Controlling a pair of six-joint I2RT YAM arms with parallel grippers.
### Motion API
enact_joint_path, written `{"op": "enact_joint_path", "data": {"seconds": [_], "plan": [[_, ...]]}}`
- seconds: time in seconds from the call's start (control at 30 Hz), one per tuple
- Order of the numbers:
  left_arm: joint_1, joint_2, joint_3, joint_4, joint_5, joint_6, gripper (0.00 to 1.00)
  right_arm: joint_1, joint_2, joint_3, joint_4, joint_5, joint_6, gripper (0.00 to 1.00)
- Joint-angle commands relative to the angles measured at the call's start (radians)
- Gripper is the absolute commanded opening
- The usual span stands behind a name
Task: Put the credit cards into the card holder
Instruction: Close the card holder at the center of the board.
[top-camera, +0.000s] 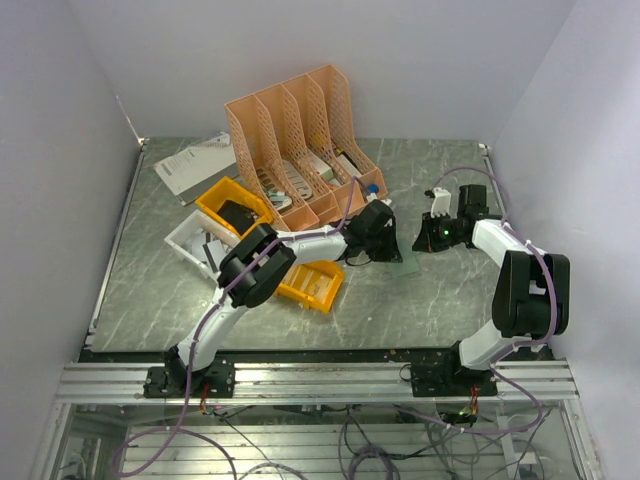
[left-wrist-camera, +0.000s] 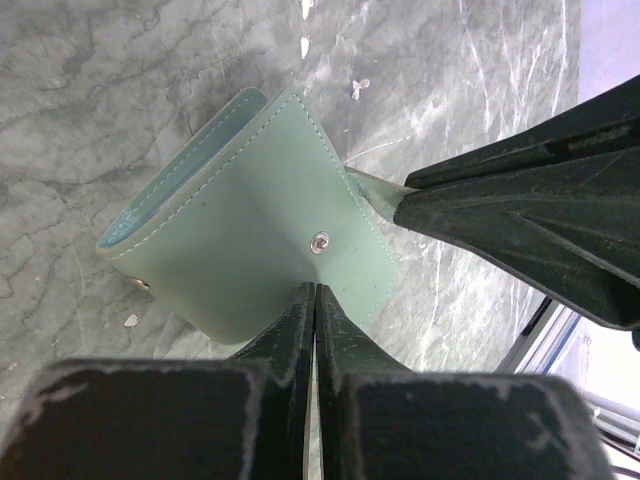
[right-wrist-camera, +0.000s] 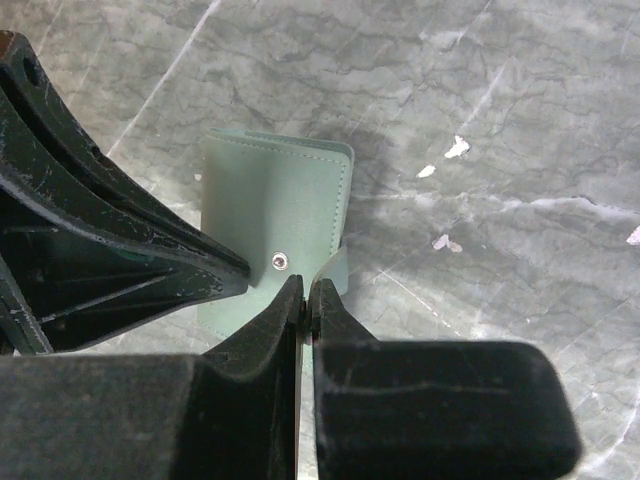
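I am pressing my shut left gripper (left-wrist-camera: 315, 292) on the face of the card holder (left-wrist-camera: 240, 200) and clamping my right gripper (right-wrist-camera: 306, 290) on its flap (right-wrist-camera: 336, 272), mid-table toward the right edge. I am judging it light, soft and floppy: best taken by stitched edges.

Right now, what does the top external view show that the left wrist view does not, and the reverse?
Only top external: the orange file rack, the yellow bins and papers. Only left wrist: the centre stud and the light blue lining. Both: the card holder on the marble table, with the left gripper shut and pressing on its face and the right gripper on its flap.
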Motion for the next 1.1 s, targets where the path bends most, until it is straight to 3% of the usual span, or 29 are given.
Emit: {"op": "enact_joint_path", "data": {"seconds": [0.0,0.27,0.63,1.07], "plan": [[-0.002,0.032,-0.003,0.016,0.007,-0.016,0.07,0.017,0.014,0.028,0.02,-0.027,0.002,0.0],[0.009,0.0,-0.064,0.073,-0.005,-0.04,0.07,0.078,0.071,0.054,0.021,-0.023,0.007,0.0],[0.013,-0.008,-0.118,0.112,-0.004,-0.063,0.07,0.084,0.021,0.05,0.025,0.015,-0.003,0.27],[0.016,-0.006,-0.123,0.124,0.003,-0.071,0.07,0.083,-0.013,0.03,0.034,0.065,-0.026,0.22]]}}
